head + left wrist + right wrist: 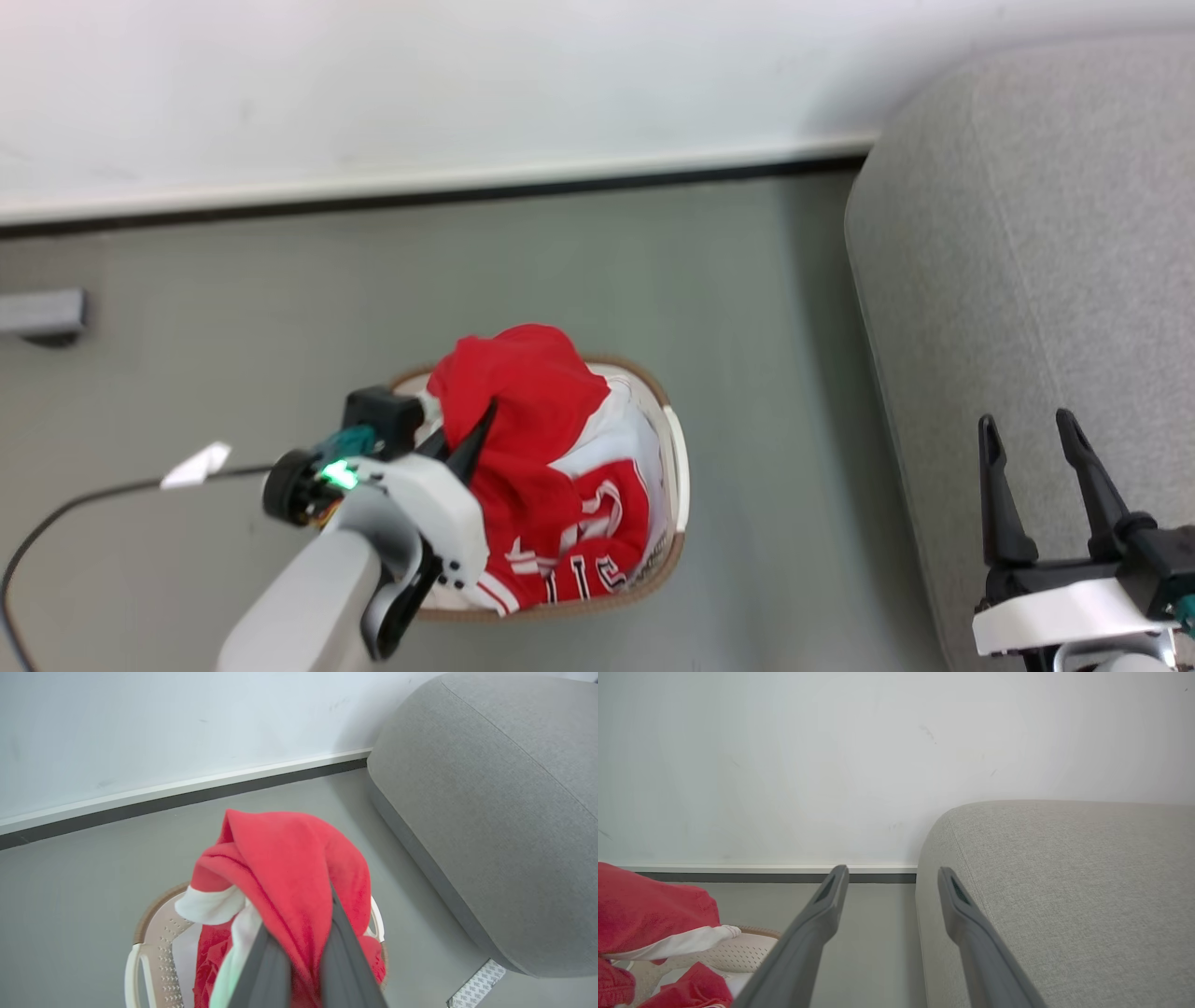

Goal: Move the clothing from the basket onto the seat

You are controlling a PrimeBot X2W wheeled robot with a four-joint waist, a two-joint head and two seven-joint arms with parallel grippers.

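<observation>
Left gripper (467,434): clenched on a fold of the red clothing (532,401), pinched btwn both fingers, held up above the basket (674,457). More red fabric w/ white lettering heaped inside, up to the rim. Basket on grey floor (653,280), near the seat (1046,280) but apart. Right gripper (1025,425): released, fingers spread, nothing btwn, over seat near its left edge.
</observation>
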